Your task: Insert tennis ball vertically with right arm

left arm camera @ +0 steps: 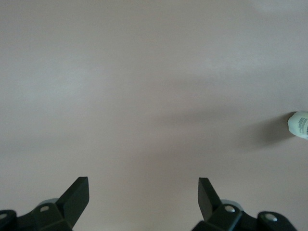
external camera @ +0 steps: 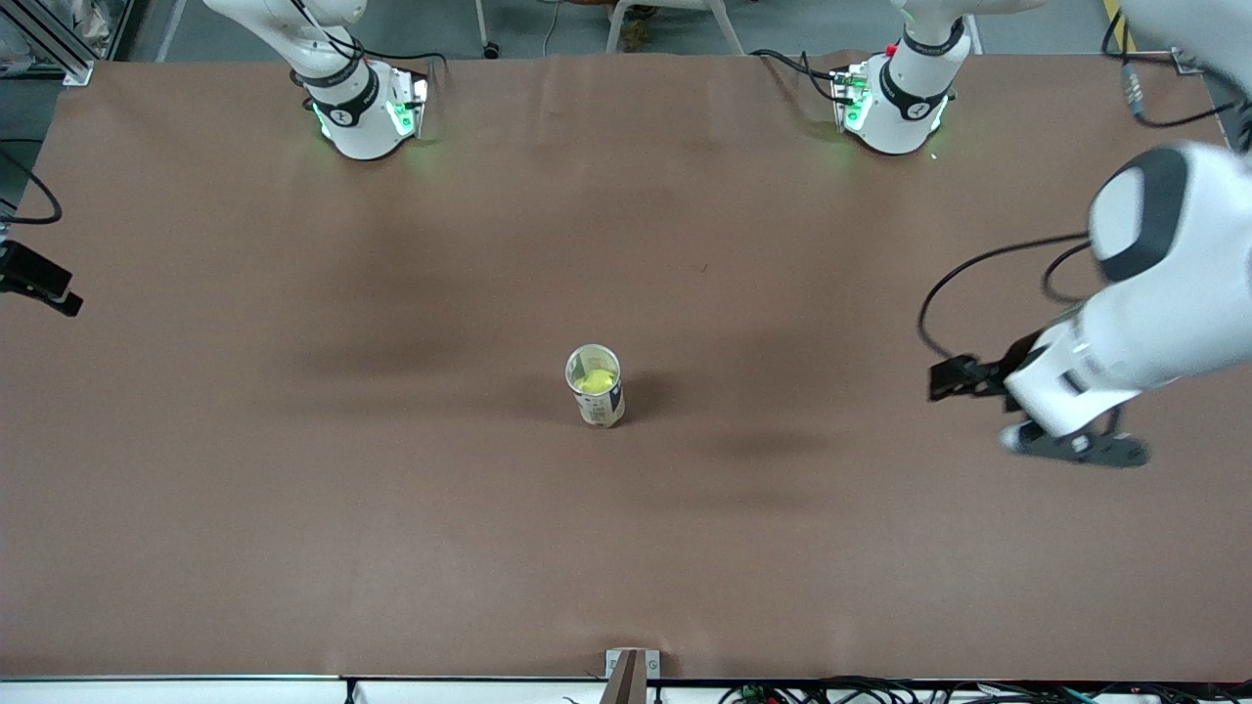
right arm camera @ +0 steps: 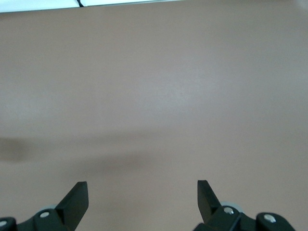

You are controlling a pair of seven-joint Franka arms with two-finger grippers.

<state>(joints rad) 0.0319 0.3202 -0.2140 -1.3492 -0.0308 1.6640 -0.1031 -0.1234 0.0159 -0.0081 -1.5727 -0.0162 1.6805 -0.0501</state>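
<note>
We see the yellow-green tennis ball (external camera: 594,380) already sitting inside the upright clear plastic can (external camera: 596,387) mid-counter, mouth up to take a vertical drop. Both tools, left tool (left arm camera: 143,196) and right tool (right arm camera: 142,197), gape empty over bare brown counter (external camera: 293,489), apparently withdrawn.

There was one can (external camera: 595,385) holding one tennis ball (external camera: 594,382), on one table (external camera: 293,489), with two arms.

no legible txt, label on can (external camera: 599,399) too small to read
</note>
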